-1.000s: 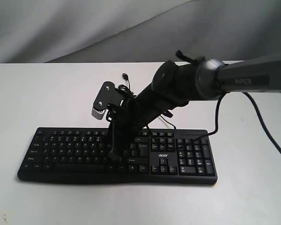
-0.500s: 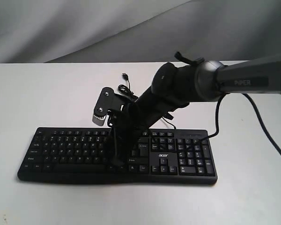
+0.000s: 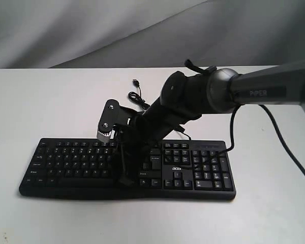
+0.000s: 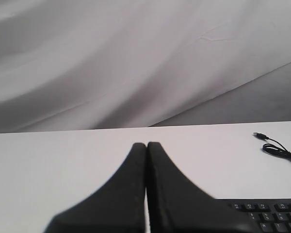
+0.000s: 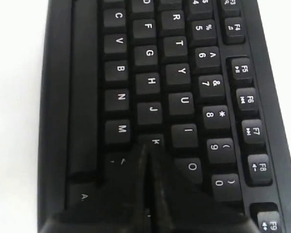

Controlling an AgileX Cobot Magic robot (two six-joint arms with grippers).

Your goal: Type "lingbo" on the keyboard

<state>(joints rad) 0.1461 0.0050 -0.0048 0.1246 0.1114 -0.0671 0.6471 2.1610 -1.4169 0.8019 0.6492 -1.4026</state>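
Note:
The black keyboard lies across the white table with its number pad to the right. My right gripper reaches over from the right and points steeply down at the right part of the letter block. In the right wrist view the right gripper is shut with nothing in it. Its tips sit at the edge of the K key, beside the comma key, and the keyboard fills that view. My left gripper is shut and empty above bare table, beside a corner of the keyboard. The left arm does not show in the exterior view.
The keyboard's thin black USB cable lies coiled on the table behind it, also visible as the cable in the left wrist view. The right arm's own cable hangs on the right. Grey cloth backs the table.
The right arm has sunk and shifted a little left. Its shut gripper tip has moved from the middle key rows down toward the keyboard's front rows.

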